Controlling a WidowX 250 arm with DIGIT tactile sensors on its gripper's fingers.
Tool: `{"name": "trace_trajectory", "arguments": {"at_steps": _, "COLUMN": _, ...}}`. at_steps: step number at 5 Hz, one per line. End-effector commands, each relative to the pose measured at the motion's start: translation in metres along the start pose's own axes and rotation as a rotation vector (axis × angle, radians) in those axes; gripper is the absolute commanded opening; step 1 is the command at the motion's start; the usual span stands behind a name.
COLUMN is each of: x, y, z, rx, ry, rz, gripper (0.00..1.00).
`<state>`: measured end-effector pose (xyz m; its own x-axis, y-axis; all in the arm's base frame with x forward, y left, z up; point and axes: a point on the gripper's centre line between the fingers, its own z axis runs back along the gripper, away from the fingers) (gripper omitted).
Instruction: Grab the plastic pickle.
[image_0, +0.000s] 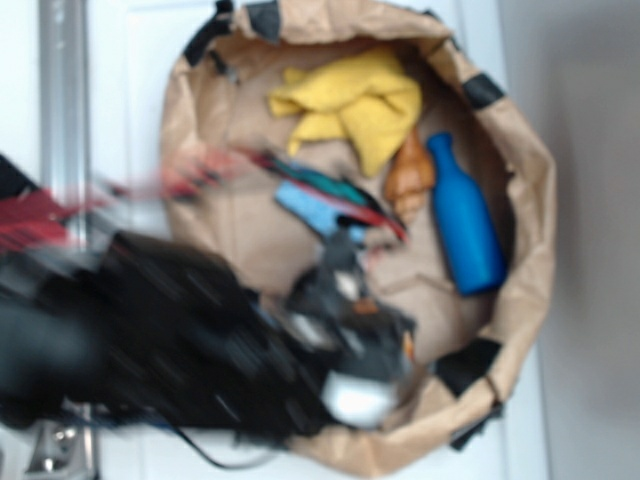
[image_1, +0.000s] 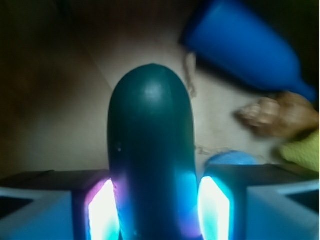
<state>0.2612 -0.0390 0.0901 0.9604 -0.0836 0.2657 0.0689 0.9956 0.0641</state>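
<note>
The plastic pickle (image_1: 150, 150) is a dark green glossy oblong that fills the middle of the wrist view, its rounded end pointing away from me. My gripper (image_1: 159, 202) has its two glowing pads pressed against the pickle's sides, so it is shut on it. In the exterior view the arm is a black blur at the lower left. There the gripper (image_0: 342, 288) sits over the near part of the brown paper bag (image_0: 530, 170), and the pickle is hidden under it.
Inside the bag lie a blue bottle (image_0: 465, 215) at the right, a brown shell-like toy (image_0: 410, 175) beside it, a yellow cloth (image_0: 355, 105) at the back and a light blue sponge (image_0: 315, 210) in the middle. The bag's rolled rim surrounds them all.
</note>
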Motion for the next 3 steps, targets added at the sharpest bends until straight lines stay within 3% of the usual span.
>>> {"name": "trace_trajectory", "arguments": {"at_steps": 1, "x": 0.013, "y": 0.030, "z": 0.045, "rx": -0.082, "ry": -0.063, "rz": 0.418, "gripper": 0.00}}
{"name": "trace_trajectory", "arguments": {"at_steps": 3, "x": 0.007, "y": 0.038, "z": 0.061, "rx": -0.015, "ry": -0.050, "rz": 0.459, "gripper": 0.00}}
